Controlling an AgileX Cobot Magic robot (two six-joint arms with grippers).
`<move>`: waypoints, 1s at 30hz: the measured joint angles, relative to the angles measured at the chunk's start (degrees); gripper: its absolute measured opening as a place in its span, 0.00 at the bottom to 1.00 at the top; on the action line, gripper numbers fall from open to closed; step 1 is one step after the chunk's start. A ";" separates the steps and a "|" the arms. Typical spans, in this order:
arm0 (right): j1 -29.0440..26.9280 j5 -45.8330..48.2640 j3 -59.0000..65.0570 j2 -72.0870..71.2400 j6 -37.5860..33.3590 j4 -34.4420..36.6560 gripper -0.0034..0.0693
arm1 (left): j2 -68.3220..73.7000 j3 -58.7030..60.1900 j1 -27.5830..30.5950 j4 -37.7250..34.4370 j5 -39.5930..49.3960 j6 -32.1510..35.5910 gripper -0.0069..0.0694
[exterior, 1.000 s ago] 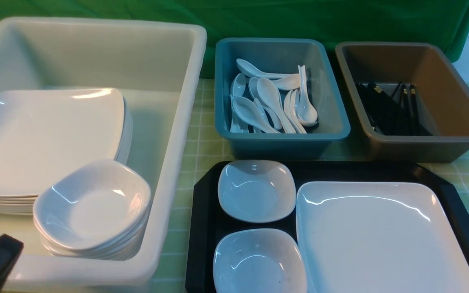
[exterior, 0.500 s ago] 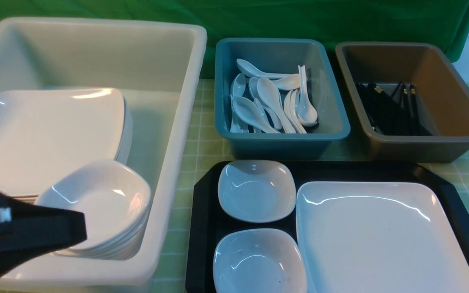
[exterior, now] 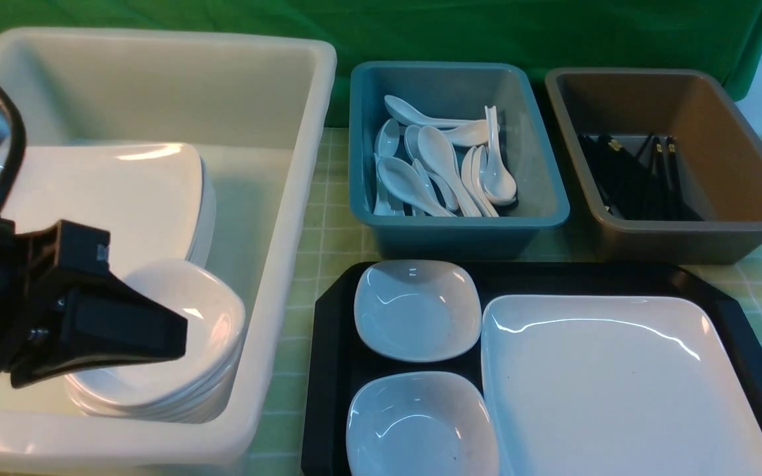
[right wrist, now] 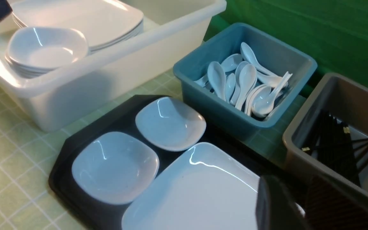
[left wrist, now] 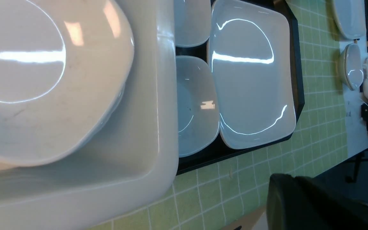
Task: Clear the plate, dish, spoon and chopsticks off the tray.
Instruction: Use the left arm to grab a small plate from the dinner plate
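Front view, 8 o'clock: left hand [exterior: 179, 340], jaws together, over bowl stack [exterior: 212, 330] in white tub [exterior: 288, 218]. 5 o'clock: plate [exterior: 619, 383], two bowls [exterior: 416, 309] on tray [exterior: 331, 330]. Right hand [right wrist: 279, 204] spread: cannot tell.

the tray [exterior: 328, 370], black with cut-off corners, lies flat, well right of the left gripper [exterior: 170, 338]. on its side away from the gripper rests the plate [exterior: 619, 390], white, glossy, squarish and empty. two small white dishes, the far dish [exterior: 417, 309] and the near dish [exterior: 421, 426], sit upright on the tray between plate and gripper. heaped white spoons [exterior: 440, 165] and black chopsticks [exterior: 632, 175] lie beyond the tray.
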 joint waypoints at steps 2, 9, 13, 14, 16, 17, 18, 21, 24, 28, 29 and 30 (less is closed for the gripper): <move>0.00 -0.99 0.00 0.00 0.00 0.00 0.26 | 0.58 -0.06 -2.38 0.84 0.00 -0.43 0.09; 0.00 -3.09 0.00 1.08 0.00 0.00 0.26 | 6.63 -0.18 -17.07 5.97 -4.26 -5.95 0.09; 0.00 -3.20 0.00 3.54 0.00 0.00 0.27 | 14.54 -3.35 -28.39 12.15 -6.69 -10.84 0.11; 0.00 -3.20 0.00 3.69 0.00 0.00 0.27 | 15.45 -3.95 -28.88 12.89 -6.69 -11.30 0.11; 0.00 -3.20 0.00 5.61 0.00 0.00 0.27 | 21.28 -9.02 -34.43 17.77 -6.45 -13.66 0.14; 0.00 -3.20 0.00 6.14 0.00 0.00 0.28 | 23.75 -10.90 -35.77 19.18 -5.90 -14.02 0.16; 0.00 -3.20 0.00 6.76 -0.01 0.00 0.28 | 26.29 -13.40 -37.18 20.83 -5.32 -14.22 0.19; 0.00 -3.20 0.00 8.04 -0.47 0.00 0.28 | 33.42 -20.45 -39.80 24.97 -3.87 -14.46 0.26; 0.00 -3.20 0.00 8.58 -1.23 0.00 0.28 | 39.14 -25.79 -40.73 28.62 -3.77 -13.87 0.34; 0.00 -1.44 0.00 8.57 -2.34 0.00 0.29 | 47.33 -32.57 -40.74 33.73 -2.64 -10.51 0.47; 0.00 -0.73 0.00 8.57 -2.57 0.00 0.29 | 48.65 -33.13 -40.74 33.94 -2.28 -8.96 0.49; 0.00 -0.37 0.00 8.57 -2.62 0.00 0.29 | 48.65 -33.23 -40.74 33.98 -2.28 -8.96 0.49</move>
